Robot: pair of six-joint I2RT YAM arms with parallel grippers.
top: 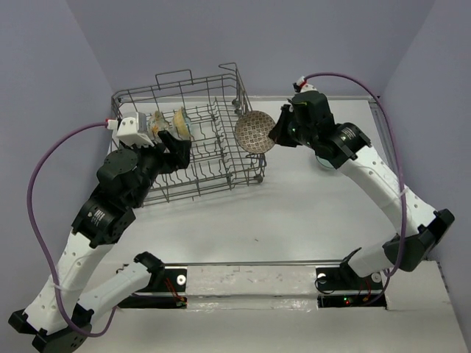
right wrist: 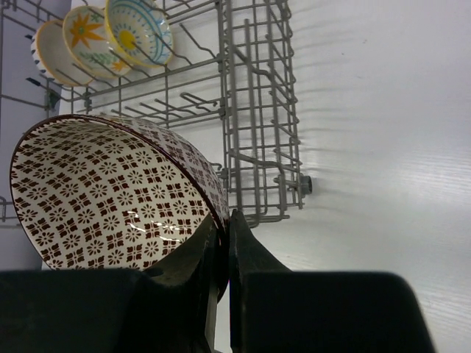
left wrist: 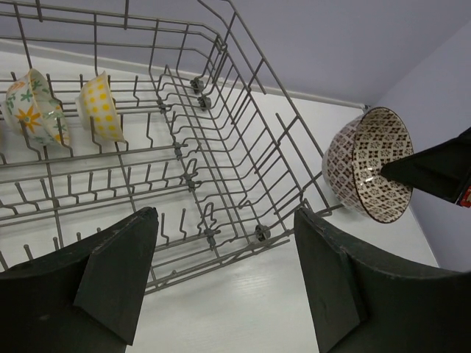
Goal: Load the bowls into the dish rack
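We are seeing the right end effector pinching the rim of the brown-patterned bowl – one finger is sitting inside the bowl, the other is pressing on its outer wall, and the two are almost meeting. The bowl is hanging on its side in the air above the table, just beside the right end of the dish rack and not touching it. The left end effector is standing wide open and is gripping nothing – it is hovering over the near left part of the rack. At the far left of the rack three bowls are standing on edge between the tines: a pale bowl, a flower bowl and a yellow-and-teal bowl
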